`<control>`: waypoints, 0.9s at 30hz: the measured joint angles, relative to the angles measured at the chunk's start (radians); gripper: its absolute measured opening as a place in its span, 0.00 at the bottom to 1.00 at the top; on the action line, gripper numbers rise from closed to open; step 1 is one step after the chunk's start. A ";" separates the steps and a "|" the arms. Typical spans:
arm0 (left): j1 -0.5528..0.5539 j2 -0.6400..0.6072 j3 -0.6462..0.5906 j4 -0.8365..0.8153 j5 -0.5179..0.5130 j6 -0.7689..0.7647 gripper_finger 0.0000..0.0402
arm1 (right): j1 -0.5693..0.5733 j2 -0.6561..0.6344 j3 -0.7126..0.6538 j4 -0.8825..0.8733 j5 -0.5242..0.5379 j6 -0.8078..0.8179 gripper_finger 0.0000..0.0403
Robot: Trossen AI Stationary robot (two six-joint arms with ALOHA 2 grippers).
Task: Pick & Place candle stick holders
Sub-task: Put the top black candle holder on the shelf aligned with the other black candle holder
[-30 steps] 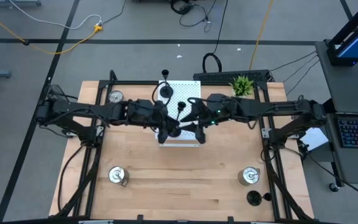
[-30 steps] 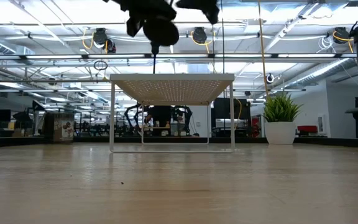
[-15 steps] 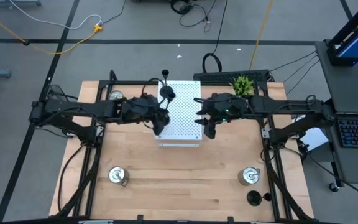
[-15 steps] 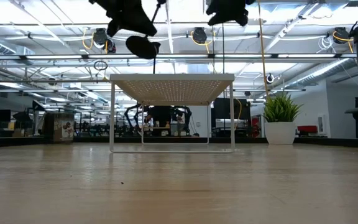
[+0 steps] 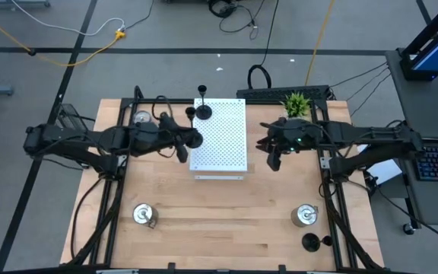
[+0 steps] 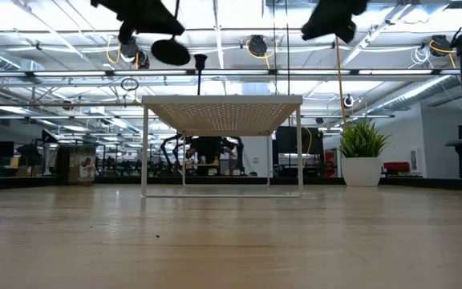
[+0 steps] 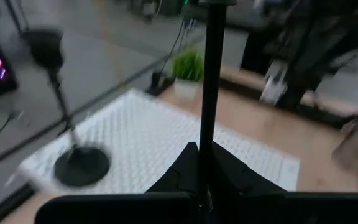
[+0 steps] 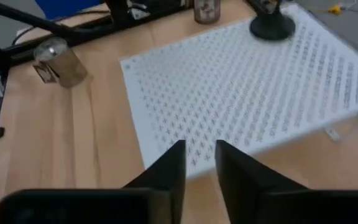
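We see the left gripper (image 7: 205,186) clamped on the thin stem of a black candle stick holder (image 5: 191,138), held in the air over the left edge of the white perforated board (image 5: 219,141). The right gripper (image 8: 200,163) hovers at the board's right edge, fingers nearly together and holding nothing. Another black holder (image 5: 202,111) stands on the board's far left corner.

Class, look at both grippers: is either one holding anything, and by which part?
The left gripper is shut on a black candle stick holder, gripping its thin stem. The right gripper holds nothing, beside the white board.
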 joint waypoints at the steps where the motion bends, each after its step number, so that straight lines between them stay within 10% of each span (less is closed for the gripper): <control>1: 0.000 -0.008 -0.026 0.047 0.010 0.017 0.03 | 0.000 -0.022 -0.028 0.015 0.000 0.013 0.14; 6: 0.020 -0.011 -0.131 0.215 0.012 0.031 0.03 | 0.000 -0.138 -0.154 0.102 0.001 0.056 0.01; 27: 0.170 0.192 -0.163 0.439 0.105 0.096 0.03 | 0.000 -0.307 -0.344 0.224 0.003 0.147 0.00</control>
